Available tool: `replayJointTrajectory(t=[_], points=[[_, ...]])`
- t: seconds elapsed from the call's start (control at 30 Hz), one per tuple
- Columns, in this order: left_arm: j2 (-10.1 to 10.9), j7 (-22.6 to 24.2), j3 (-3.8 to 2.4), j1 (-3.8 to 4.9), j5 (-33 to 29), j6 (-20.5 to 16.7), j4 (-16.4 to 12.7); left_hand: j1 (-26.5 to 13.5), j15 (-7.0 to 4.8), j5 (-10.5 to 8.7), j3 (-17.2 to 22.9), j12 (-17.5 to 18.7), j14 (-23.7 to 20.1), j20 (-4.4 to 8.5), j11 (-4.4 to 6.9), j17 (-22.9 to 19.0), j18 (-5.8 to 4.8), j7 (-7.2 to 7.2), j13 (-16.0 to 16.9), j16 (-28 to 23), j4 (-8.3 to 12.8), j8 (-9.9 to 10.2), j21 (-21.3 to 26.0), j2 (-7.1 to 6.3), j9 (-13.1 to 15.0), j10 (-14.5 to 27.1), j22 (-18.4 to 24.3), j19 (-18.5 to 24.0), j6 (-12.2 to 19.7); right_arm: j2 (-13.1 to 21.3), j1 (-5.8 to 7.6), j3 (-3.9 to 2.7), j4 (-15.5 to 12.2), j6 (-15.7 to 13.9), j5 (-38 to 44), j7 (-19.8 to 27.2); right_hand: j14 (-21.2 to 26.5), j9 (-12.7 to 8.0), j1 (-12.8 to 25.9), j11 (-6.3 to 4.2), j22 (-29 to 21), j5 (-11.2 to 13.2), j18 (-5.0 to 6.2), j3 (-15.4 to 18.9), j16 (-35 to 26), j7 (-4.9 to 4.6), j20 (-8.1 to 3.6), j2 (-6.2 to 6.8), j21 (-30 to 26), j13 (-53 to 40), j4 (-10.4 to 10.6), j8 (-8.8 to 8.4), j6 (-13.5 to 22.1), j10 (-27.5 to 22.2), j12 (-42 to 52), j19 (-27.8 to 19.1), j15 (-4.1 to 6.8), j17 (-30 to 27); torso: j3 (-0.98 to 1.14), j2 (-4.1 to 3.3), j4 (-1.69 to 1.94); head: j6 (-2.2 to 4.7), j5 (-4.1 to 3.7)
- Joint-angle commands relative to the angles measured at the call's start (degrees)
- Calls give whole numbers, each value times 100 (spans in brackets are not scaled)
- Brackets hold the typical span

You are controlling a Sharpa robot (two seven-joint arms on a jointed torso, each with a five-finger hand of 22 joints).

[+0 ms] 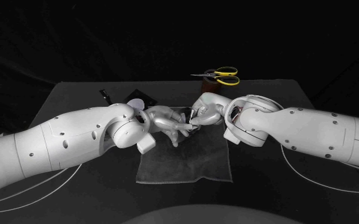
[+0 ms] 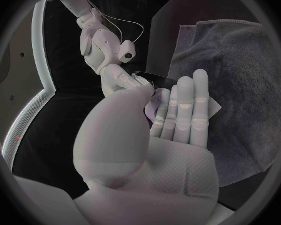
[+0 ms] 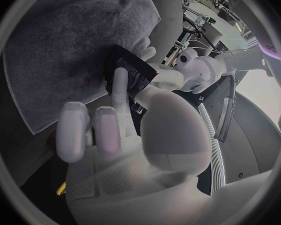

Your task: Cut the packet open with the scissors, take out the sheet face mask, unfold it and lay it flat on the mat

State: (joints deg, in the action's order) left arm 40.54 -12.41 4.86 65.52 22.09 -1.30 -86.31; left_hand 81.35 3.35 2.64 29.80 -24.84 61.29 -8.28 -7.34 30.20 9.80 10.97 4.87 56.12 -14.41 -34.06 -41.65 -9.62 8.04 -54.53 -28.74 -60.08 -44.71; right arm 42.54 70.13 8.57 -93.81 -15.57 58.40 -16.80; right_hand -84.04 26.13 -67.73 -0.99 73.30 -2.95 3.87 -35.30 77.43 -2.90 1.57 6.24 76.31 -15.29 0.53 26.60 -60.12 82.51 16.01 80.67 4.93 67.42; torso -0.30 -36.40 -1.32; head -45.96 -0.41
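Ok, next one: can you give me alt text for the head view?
Two white arms meet over a grey mat, the left hand and right hand holding a dark packet between them near the mat's far end. Yellow-handled scissors lie across the top of a brown holder at the far edge of the black table.
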Motion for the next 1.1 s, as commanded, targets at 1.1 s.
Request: replayJointTrajectory(t=[1.1], points=[[26,299,1,-3,-127,-130,-10,-429,-107,14,500,-72,78,74,107,117,67,-134,-12,16,153,-5,-120,104,-36,-234,-92,28,-325,130,-44,4,-35,-172,684,678,-178,-31,-282,69,215,15,-7,-159,-75,-133,80,-250,98,-575,-431,-119,240,-209,503,163,-87,-109,1,-2,9,22,-18]])
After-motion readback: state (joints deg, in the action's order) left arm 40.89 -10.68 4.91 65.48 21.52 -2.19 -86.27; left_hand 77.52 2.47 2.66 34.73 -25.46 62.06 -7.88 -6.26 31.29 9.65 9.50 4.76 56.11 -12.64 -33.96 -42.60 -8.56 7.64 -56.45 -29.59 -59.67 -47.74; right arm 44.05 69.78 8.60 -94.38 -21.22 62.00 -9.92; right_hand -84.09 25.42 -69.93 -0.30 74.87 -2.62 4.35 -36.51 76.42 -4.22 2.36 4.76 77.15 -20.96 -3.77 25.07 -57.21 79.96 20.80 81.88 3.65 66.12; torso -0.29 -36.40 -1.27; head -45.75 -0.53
